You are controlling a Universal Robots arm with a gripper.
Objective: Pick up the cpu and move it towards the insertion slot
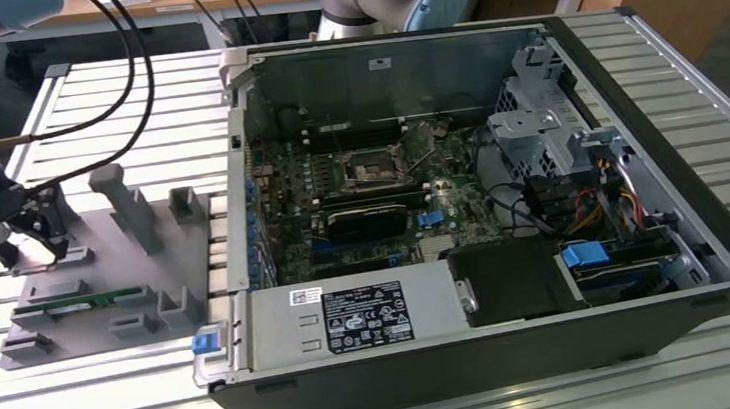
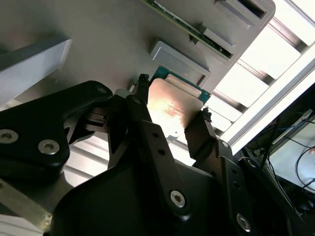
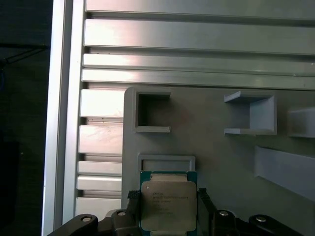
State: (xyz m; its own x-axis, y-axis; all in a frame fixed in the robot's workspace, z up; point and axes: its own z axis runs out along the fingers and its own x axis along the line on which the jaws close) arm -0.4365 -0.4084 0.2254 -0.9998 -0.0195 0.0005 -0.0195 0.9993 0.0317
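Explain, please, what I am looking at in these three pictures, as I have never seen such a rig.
The exterior view looks from off the arm at a slatted metal table holding an open computer case and, at the exterior view's left, a grey parts tray with a green memory stick. The robot arm's gripper is down at that tray. Both wrist views ride on the arm and look along its fingers. They show the gripper shut on the cpu, a flat silver chip, one finger at each side. The insertion slot, a small square socket, sits on the board inside the case.
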